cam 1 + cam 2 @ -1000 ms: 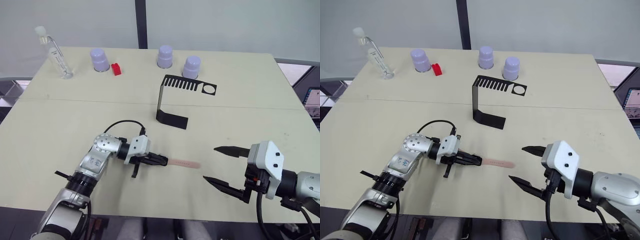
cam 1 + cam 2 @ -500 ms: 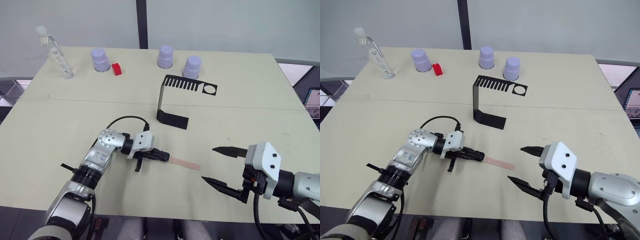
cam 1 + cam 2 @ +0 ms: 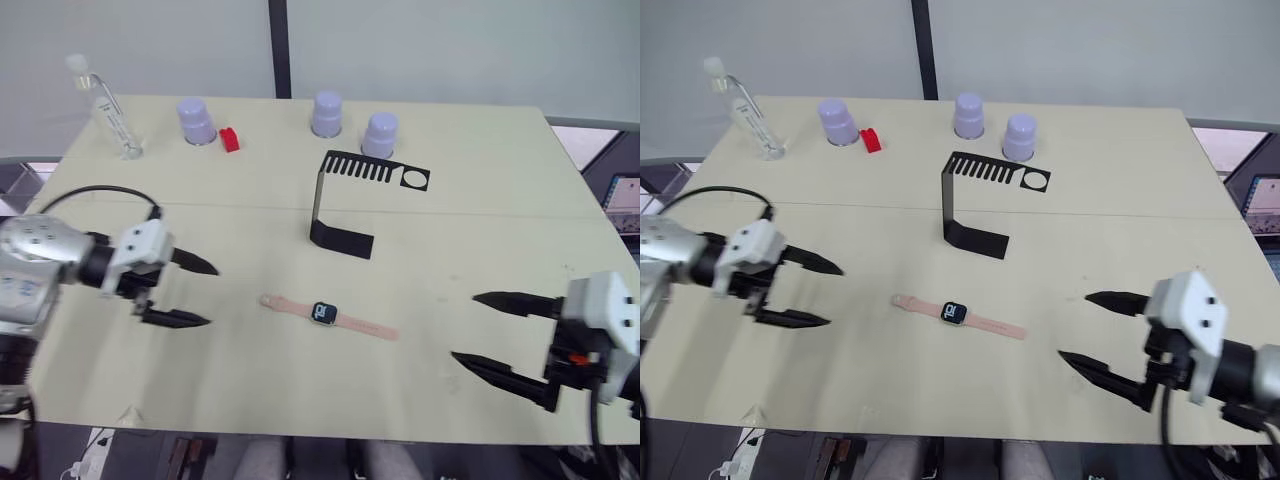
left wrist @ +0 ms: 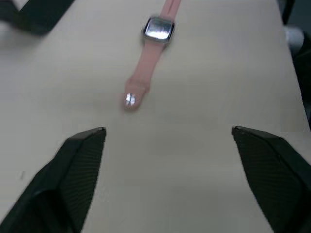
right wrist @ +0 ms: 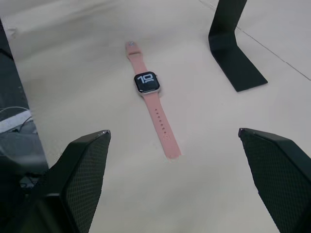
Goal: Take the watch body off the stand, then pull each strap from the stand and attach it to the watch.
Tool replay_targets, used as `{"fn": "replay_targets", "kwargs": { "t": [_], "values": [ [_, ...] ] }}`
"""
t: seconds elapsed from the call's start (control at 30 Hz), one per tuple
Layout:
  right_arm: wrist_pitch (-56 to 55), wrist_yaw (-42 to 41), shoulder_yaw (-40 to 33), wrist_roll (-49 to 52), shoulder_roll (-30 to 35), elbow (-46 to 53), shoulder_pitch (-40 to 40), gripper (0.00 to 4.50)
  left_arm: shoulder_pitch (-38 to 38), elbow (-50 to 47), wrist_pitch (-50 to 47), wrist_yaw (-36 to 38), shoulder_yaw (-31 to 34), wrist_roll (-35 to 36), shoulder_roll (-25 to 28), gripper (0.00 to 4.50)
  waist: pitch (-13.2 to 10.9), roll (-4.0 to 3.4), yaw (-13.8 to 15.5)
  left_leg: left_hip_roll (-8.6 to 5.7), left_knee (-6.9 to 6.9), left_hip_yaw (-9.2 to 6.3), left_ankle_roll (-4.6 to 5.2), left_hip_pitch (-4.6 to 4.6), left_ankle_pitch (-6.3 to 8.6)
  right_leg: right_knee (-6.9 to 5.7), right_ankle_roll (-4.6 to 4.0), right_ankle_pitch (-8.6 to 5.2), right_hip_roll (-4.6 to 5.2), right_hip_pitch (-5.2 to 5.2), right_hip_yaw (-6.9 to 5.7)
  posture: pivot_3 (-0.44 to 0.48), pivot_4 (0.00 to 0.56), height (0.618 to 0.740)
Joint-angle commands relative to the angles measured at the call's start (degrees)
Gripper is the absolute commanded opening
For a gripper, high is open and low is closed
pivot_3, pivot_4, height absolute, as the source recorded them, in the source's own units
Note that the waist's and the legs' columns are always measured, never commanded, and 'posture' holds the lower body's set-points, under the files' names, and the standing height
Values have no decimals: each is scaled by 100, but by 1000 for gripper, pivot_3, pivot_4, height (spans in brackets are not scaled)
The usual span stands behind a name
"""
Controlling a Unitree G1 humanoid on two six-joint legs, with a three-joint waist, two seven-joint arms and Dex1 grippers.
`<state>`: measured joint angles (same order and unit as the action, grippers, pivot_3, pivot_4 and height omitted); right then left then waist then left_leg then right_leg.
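On table [image 3: 480, 230], head view: watch body [image 3: 323, 313] w/ both straps [image 3: 365, 326] attached, flat, long axis left-right, in front of stand [image 3: 340, 205]. L gripper [image 3: 198, 294] & R gripper [image 3: 480, 332] spread wide, empty. Wrist views: watch lies ahead of each.

Assembled pink-strapped watch [image 3: 327, 316] flat mid-table, bare beige tabletop [image 3: 250, 380] on all sides. Nearest obstacle: thin black metal stand [image 3: 345, 205] behind it, apart. Three lilac cups [image 3: 196, 120], small red block [image 3: 230, 140], clear bottle [image 3: 103, 104] along far edge, well clear.
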<state>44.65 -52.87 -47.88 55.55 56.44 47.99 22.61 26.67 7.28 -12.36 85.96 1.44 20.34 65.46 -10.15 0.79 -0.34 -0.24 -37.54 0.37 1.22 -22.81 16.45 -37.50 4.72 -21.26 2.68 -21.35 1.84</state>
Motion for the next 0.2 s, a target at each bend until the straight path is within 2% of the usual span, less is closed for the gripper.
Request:
{"fn": "replay_targets", "kwargs": {
  "t": [0.03,0.2],
  "values": [
    [42,-592,-621,31,126,-182,261,4500,-169,65,129,473,362,113,378,4461,0,1,33,-1,8,0,0,5,0,6,0,0,2,6,0,0,150,740],
    [-122,-1156,-789,-286,189,-414,580,4500,-234,-162,-70,253,557,433,375,4461,2,3,30,-2,29,1,1,11,1,23,-5,-3,8,10,0,0,150,740]
  ]
}}
